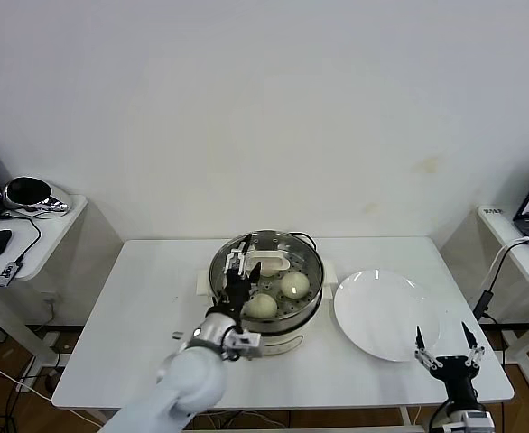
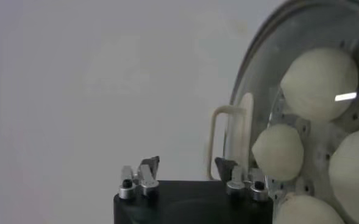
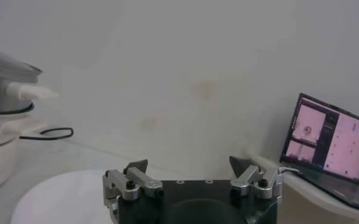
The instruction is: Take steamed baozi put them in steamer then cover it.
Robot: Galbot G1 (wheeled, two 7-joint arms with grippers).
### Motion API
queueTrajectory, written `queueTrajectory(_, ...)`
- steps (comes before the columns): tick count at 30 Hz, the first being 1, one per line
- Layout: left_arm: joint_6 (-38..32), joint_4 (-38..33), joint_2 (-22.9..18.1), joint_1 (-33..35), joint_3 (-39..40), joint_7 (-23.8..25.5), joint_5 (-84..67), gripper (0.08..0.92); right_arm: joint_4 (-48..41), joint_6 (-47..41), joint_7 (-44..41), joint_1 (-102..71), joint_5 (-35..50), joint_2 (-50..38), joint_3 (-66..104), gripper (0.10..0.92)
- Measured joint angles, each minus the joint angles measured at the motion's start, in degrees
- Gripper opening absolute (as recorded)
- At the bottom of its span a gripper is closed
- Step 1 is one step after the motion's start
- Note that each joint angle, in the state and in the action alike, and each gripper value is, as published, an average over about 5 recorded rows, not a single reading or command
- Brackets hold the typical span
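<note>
The left gripper (image 1: 239, 271) hangs over the near-left edge of the round shiny stainless-steel steamer (image 1: 266, 316), its fingers spread apart with nothing between them. Just beyond its fingertips lies the round clear glass cover (image 1: 266, 262) with its metal rim and cream-white rectangular handle (image 2: 219, 141); it appears to be resting on the pot.

Through the glass the small smooth cream-white steamed baozi (image 2: 318, 82) sit on the perforated steel tray: four show in the left wrist view, two plainly in the head view. So the loading looks finished and the covering step is at or near its end. The next move calls for lifting the left gripper clear without nudging the lid.

The one flat white plate (image 1: 386, 314) sits bare just right of the steamer. The right gripper (image 1: 446, 354) waits at the table's near-right corner, fingers wide and unloaded.
</note>
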Motion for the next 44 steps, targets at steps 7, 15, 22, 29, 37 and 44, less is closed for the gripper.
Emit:
queueTrajectory(7,-8.8,-7.1,1.9,11.8,-10.4,-6.4,-16.6,0.823,0.3,0.1,-0.4,-0.6,0.5,-0.5,-0.8,0.823)
queueTrajectory(15,-19.5,-10.8,-0.3,28.8,-24.0,-14.2,-39.1,0.823,1.1,-0.5,-1.6,-2.2,3.4,-2.3,-3.0,0.823)
queueTrajectory(22,-26.6,-10.5,-3.9,40.3,-30.2,-16.7,-53.7,0.823,2.4,-1.9,-2.5,-4.9,8.5,-5.0,-6.6,0.823)
queueTrajectory(29,-30.3,-7.9,-6.7,47.2,-33.7,-15.5,-62.4,0.823,4.1,-3.8,-2.3,-7.8,11.4,-6.6,-10.5,0.823)
queueTrajectory(37,-31.7,-5.8,-8.4,50.8,-35.8,-14.0,-66.7,0.823,5.9,-5.2,-1.7,-10.4,12.6,-7.4,-14.1,0.823)
queueTrajectory(44,-31.6,-4.7,-9.4,51.6,-36.9,-13.7,-69.4,0.823,6.7,-5.5,-0.7,-12.1,12.9,-8.3,-16.2,0.823)
